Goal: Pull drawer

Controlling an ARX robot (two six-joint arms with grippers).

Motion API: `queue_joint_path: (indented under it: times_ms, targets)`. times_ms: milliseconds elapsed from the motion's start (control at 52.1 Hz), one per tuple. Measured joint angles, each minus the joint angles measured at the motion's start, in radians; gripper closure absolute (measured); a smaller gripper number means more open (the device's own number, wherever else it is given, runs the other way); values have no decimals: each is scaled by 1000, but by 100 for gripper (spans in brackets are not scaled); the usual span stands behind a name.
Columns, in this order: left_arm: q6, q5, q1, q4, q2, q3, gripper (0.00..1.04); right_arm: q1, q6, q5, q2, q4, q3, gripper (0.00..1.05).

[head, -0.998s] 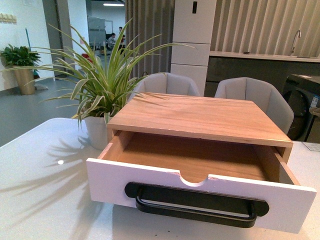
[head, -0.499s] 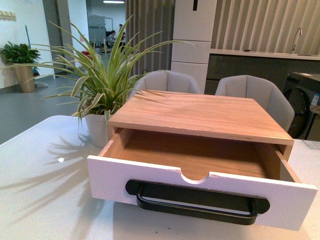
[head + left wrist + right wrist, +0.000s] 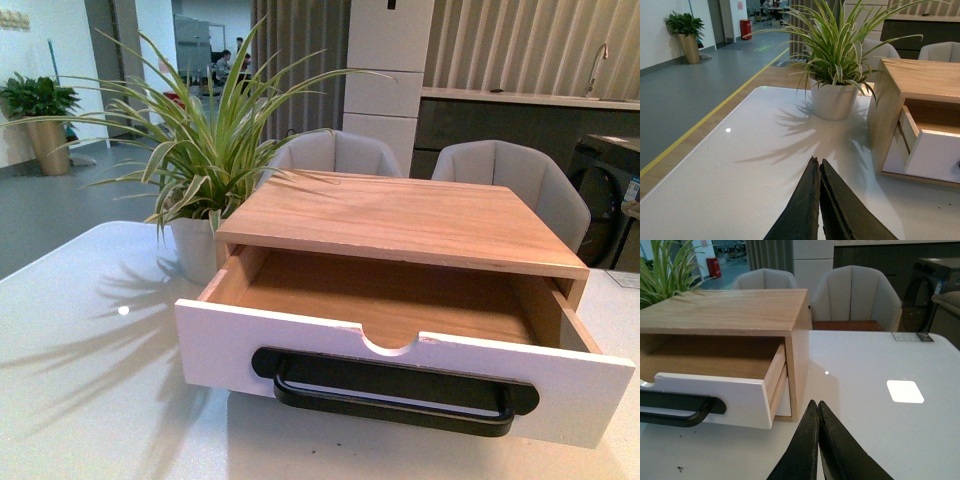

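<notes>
Drawer [image 3: 400, 375] pulled well out of wooden cabinet [image 3: 400, 225] on white tabletop [image 3: 90, 400], black handle [image 3: 395, 392] across white front, wood inside bare. Plant [image 3: 195, 160] just beside cabinet, behind its left corner. Left claw [image 3: 818, 172] clenched, holding nothing, above tabletop. Right claw [image 3: 816, 412] likewise clenched, near cabinet's right side.

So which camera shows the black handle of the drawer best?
The front view: the whole handle spans the drawer front. The right wrist view shows only one end of it. In the left wrist view the handle is practically out of frame.
</notes>
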Motion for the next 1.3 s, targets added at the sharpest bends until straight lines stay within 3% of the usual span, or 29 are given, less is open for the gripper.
queue_joint_path:
  times_ms: [134,230,537,1113,1305]
  targets:
    - [0,0,0,-53,-53,0,102,0,0,0,-47,-47,0,103]
    - [0,0,0,-206,-182,0,102,0,0,-1,-146,-180,0,103]
    - [0,0,0,-218,-213,0,101,0,-1,0,-224,-229,0,102]
    - [2,0,0,-218,-213,0,6,0,-1,0,-225,-229,0,8]
    - [3,0,0,-218,-213,0,7,0,0,0,-225,-229,0,9]
